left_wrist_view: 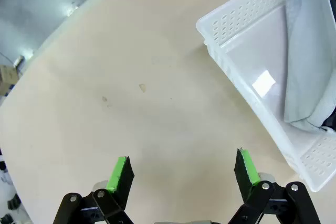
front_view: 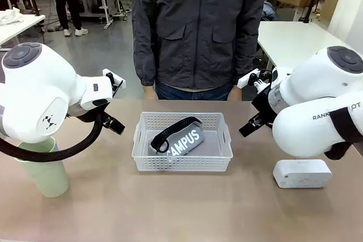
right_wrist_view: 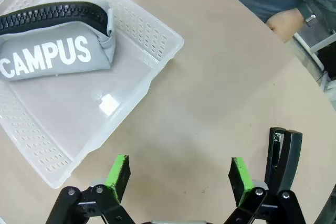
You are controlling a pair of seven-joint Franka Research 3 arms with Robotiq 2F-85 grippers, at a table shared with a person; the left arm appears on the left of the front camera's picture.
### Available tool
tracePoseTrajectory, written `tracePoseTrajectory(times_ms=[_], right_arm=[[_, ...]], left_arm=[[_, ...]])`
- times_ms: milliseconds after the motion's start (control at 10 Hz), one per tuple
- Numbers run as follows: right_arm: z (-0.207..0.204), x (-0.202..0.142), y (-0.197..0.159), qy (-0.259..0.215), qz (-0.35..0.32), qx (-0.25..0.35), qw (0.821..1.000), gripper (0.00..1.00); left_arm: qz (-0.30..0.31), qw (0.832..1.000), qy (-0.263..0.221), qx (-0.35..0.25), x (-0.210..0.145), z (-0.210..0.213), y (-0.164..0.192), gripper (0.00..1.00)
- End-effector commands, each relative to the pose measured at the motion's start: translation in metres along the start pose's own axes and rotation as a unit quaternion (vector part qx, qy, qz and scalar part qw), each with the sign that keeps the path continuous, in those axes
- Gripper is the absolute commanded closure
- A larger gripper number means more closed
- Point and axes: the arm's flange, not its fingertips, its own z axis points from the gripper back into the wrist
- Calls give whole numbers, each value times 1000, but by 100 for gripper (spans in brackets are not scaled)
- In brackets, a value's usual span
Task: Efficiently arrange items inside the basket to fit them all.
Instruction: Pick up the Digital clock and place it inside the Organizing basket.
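The white perforated basket (front_view: 182,160) sits mid-table with the grey "CAMPUS" pouch (front_view: 180,140) lying in it, black strap on top. In the right wrist view the pouch (right_wrist_view: 52,59) fills the basket's (right_wrist_view: 170,39) far half. My left gripper (left_wrist_view: 184,169) hovers open over bare table beside the basket's corner (left_wrist_view: 231,19). My right gripper (right_wrist_view: 180,174) is open above the table just off the basket, with the black stapler (right_wrist_view: 283,153) lying beside its right finger. The pale green cup (front_view: 42,171) stands at the left, partly behind my left arm. The white rounded device (front_view: 302,173) lies at the right front.
A person in a dark jacket (front_view: 198,26) stands at the far edge, one hand (right_wrist_view: 286,23) near the table rim. My two arm bodies flank the basket. Bare tabletop lies in front of the basket.
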Motion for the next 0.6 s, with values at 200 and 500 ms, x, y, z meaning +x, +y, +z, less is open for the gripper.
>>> tracePoseTrajectory(times_ms=[200, 500], right_arm=[[0, 0, 0, 0, 0, 0, 1000, 0], [0, 0, 0, 0, 0, 0, 1000, 0]], left_arm=[[0, 1000, 0, 0, 0, 0, 0, 0], [0, 1000, 0, 0, 0, 0, 0, 0]])
